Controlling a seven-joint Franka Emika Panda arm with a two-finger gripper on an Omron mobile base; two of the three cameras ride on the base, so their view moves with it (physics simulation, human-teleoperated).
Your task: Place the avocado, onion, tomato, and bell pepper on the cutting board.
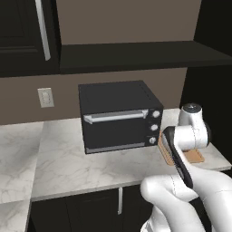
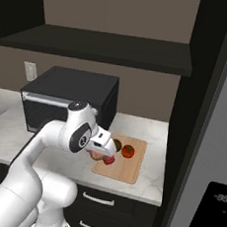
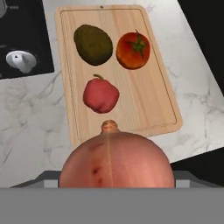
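Hand view first: nearest to me, at six o'clock, the onion (image 3: 114, 159) bulges up large between my jaws, pale peach-orange with a small pointed tip toward twelve. My jaws stand wide and are closed on it; their tips are hidden behind its bulk, so I place my gripper (image 3: 114, 181) only roughly at its base. Just past the onion's tip lies the cutting board (image 3: 153, 105), a light tan wooden rectangle with rounded corners and a groove near its rim, running away toward twelve on the white marble counter (image 3: 30, 127). On the board, closest to me, sits the bell pepper (image 3: 100, 94), red and lumpy with a short stem. Beyond it at eleven o'clock is the avocado (image 3: 92, 44), dull olive-brown and egg-shaped. At one o'clock from the pepper rests the tomato (image 3: 133, 50), orange-red with a green star-shaped top, near the avocado though I cannot tell whether they touch. At ten o'clock, off the board, a black toaster oven (image 3: 24, 39) shows a pale knob.

From the right base view my gripper (image 2: 102, 155) hangs over the board's near left part, beside the oven. From the left base view the board (image 1: 195, 156) peeks out behind my arm, to the right of the oven.
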